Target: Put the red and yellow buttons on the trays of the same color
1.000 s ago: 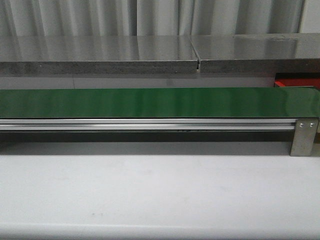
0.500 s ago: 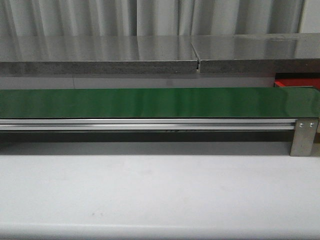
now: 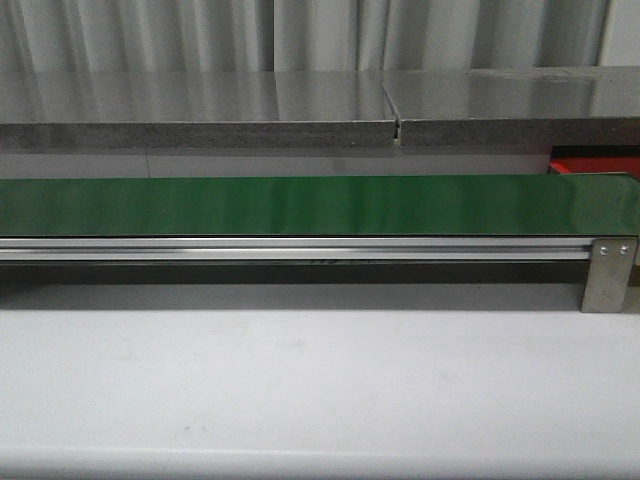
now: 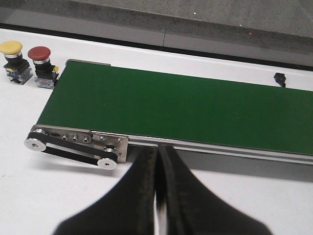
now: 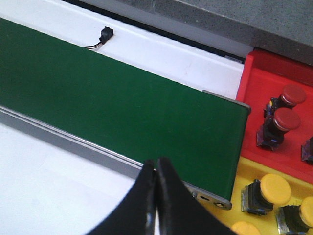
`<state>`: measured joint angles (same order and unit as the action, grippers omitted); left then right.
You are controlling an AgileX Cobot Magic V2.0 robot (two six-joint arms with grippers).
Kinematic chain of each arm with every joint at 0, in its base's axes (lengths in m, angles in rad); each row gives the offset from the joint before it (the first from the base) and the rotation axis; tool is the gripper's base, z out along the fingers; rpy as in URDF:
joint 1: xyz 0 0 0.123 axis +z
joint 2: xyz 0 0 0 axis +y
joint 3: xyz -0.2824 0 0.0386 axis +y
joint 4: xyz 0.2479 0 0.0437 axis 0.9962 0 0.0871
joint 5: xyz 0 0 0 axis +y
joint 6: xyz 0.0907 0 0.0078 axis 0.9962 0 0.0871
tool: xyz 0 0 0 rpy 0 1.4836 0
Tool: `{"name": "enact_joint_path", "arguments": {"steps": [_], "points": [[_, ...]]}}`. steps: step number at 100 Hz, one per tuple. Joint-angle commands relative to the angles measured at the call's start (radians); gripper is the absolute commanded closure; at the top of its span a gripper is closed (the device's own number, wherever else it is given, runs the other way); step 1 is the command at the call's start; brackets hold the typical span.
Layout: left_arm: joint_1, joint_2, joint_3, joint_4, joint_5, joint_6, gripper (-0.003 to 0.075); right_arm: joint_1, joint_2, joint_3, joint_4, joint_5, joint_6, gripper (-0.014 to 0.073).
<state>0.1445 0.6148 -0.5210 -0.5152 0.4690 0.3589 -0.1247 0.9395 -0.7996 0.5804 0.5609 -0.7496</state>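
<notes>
Green conveyor belt (image 3: 320,205) spans the middle of our front view, bare, with the white tabletop (image 3: 320,390) below it. Our left gripper (image 4: 157,196) is pressed together, holding nothing, at the bottom of the left wrist frame. In that frame's upper left, a yellow button (image 4: 11,53) and a red button (image 4: 41,58) stand side by side on the tabletop just beyond the belt's end. Our right gripper (image 5: 156,196) is likewise together and empty. At the right edge of its frame, the red tray (image 5: 264,98) holds red buttons (image 5: 286,120); the yellow tray (image 5: 244,196) beneath holds yellow buttons (image 5: 274,188).
</notes>
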Motion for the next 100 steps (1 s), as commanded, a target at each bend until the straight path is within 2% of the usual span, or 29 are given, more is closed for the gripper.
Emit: {"name": "enact_joint_path", "arguments": {"steps": [1, 24, 69, 74, 79, 91, 96, 100], "points": [[-0.007, 0.001, -0.028, -0.026, -0.073, -0.003, 0.0741, 0.003, -0.016, -0.022, 0.017, -0.044, -0.001, 0.0703], [-0.007, 0.003, -0.028, -0.084, -0.096, -0.003, 0.0741, 0.003, -0.016, -0.022, 0.017, -0.045, -0.001, 0.0703], [-0.007, 0.003, -0.028, -0.098, -0.089, -0.003, 0.0723, 0.003, -0.016, -0.022, 0.017, -0.045, -0.001, 0.0703], [-0.007, 0.003, -0.028, -0.098, -0.084, -0.003, 0.0667, 0.003, -0.016, -0.022, 0.017, -0.045, -0.001, 0.0703], [-0.007, 0.003, -0.028, -0.098, -0.08, -0.003, 0.0572, 0.003, -0.016, -0.022, 0.017, -0.045, -0.001, 0.0703], [-0.007, 0.003, -0.028, -0.093, -0.1, -0.003, 0.0225, 0.003, -0.016, -0.022, 0.017, -0.046, -0.001, 0.0703], [-0.007, 0.003, -0.028, -0.091, -0.116, -0.003, 0.0115, 0.003, -0.016, -0.022, 0.017, -0.046, -0.001, 0.0703], [-0.007, 0.005, -0.028, -0.087, -0.124, -0.003, 0.0062, 0.003, -0.016, -0.022, 0.017, -0.046, -0.001, 0.0703]]}}
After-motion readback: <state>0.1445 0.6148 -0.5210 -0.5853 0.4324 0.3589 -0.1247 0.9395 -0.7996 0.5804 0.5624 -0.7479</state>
